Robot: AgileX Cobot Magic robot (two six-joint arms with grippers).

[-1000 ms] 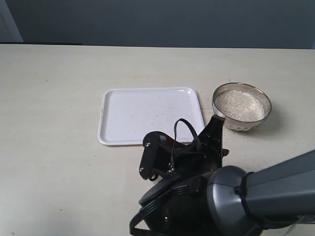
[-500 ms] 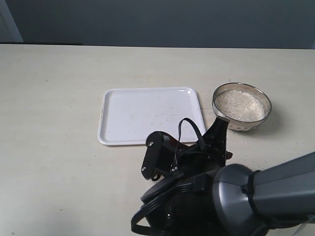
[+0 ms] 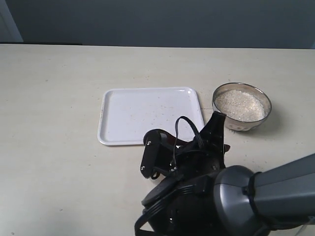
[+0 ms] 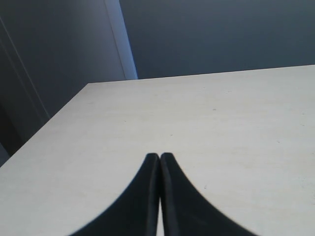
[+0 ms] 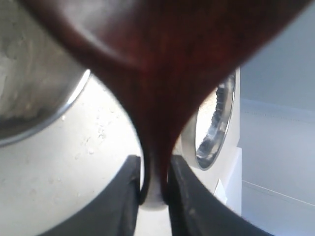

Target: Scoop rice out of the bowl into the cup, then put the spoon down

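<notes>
My right gripper [image 5: 155, 164] is shut on the thin handle of the dark reddish-brown spoon [image 5: 162, 59], whose oval bowl fills the right wrist view. Close beneath it, a shiny curved metal wall looks like the cup [image 5: 34, 73]; the arm hides the cup in the exterior view. Beyond stands the metal bowl [image 5: 216, 123], seen edge-on. In the exterior view the bowl [image 3: 266, 114] holds a pale heap of rice [image 3: 240, 104], and my right gripper [image 3: 217, 119] hovers just left of it. My left gripper [image 4: 160, 157] is shut on nothing over bare table.
A white tray [image 3: 118, 137] lies left of the bowl, with a few specks on it. Loose grains [image 5: 98, 129] dot the table near the cup. My bulky right arm [image 3: 236, 201] covers the near right of the table.
The right gripper dipped slightly right and down, then came back near where it was. Bowl, rice and tray have not moved.
</notes>
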